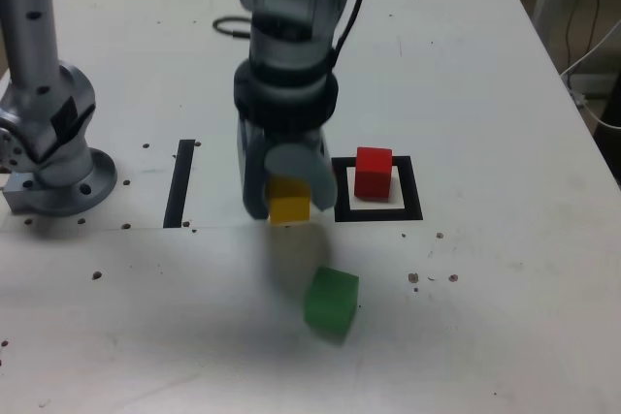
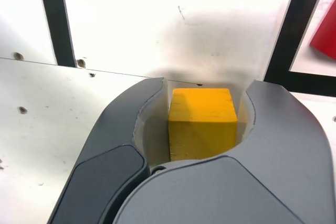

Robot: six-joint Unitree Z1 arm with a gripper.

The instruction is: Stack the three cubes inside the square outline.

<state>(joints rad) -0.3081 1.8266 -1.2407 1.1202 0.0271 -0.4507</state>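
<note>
A: How far along is the stack?

B: 1 of 3 placed: the red cube (image 1: 373, 172) sits inside the square outline (image 1: 378, 211).

A: And the others?

B: The tool (image 1: 288, 196) is clamped on the yellow cube (image 2: 201, 123) beside the outline; the green cube (image 1: 331, 302) lies loose on the table (image 1: 505, 317).

Your tool (image 1: 287, 193) closed on the yellow cube (image 1: 288, 203), red cube (image 1: 373, 173) sitting inside the square outline (image 1: 377, 211) on the exterior view's right, green cube (image 1: 331, 301) alone nearer the camera, white desk (image 1: 505, 317) underneath
</note>
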